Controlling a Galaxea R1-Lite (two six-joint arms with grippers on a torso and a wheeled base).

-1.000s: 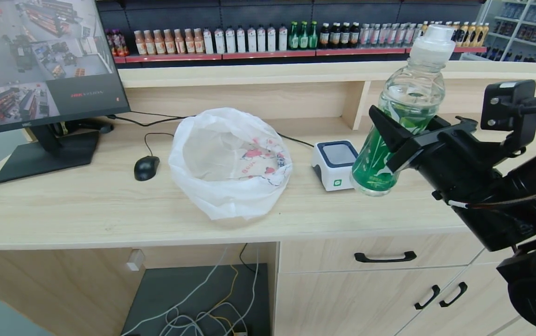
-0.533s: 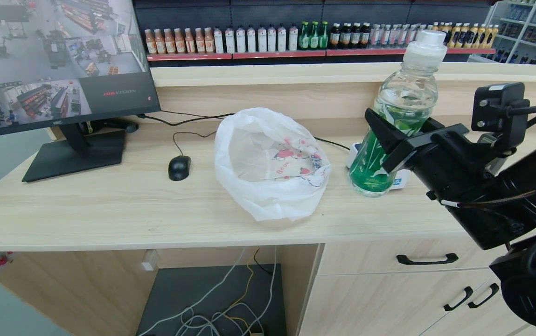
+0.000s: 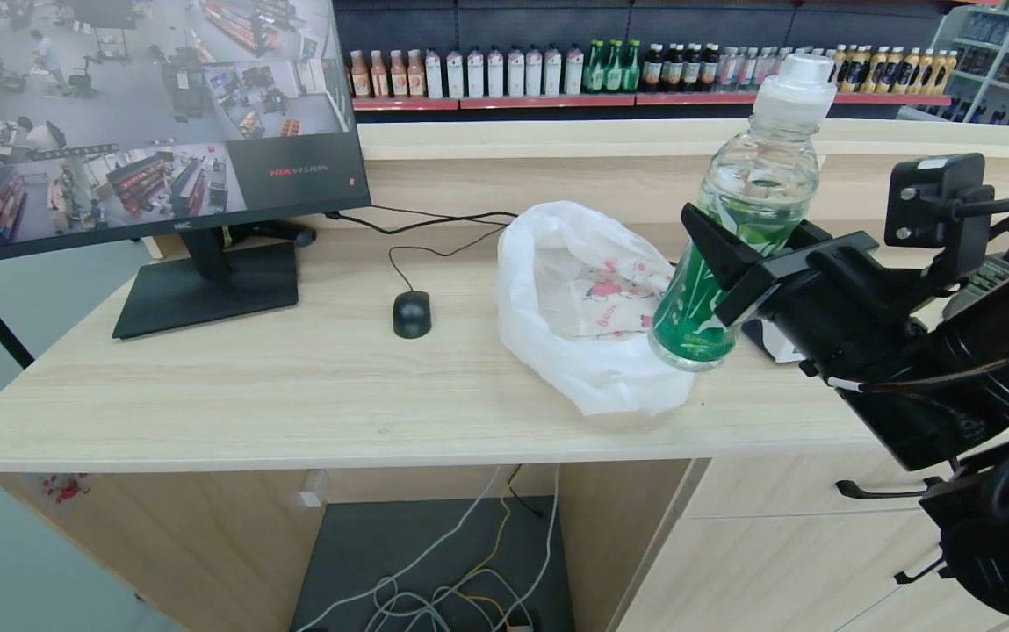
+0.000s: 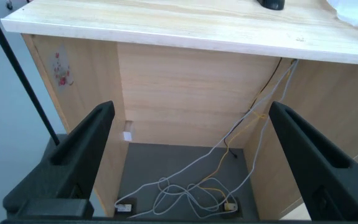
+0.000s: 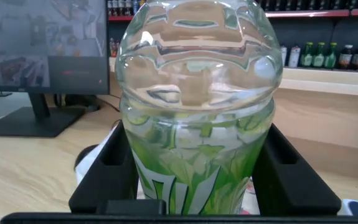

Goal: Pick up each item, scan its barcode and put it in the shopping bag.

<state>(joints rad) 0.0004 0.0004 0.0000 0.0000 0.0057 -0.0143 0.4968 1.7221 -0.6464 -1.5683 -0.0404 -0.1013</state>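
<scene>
Gripping green-labelled bottle [image 3: 754,184] at mid-body with right gripper [image 3: 728,259], fingers closed tight on it. Holding it near-upright, cap up, over counter [image 3: 293,386] – base overlapping white shopping bag [image 3: 574,351] right rim in head view. Hanging left gripper [image 4: 191,112] spread wide, empty, low before counter's open underside.

Light wooden counter [image 3: 293,395]; stocked bottle shelves [image 3: 504,103] behind.
</scene>
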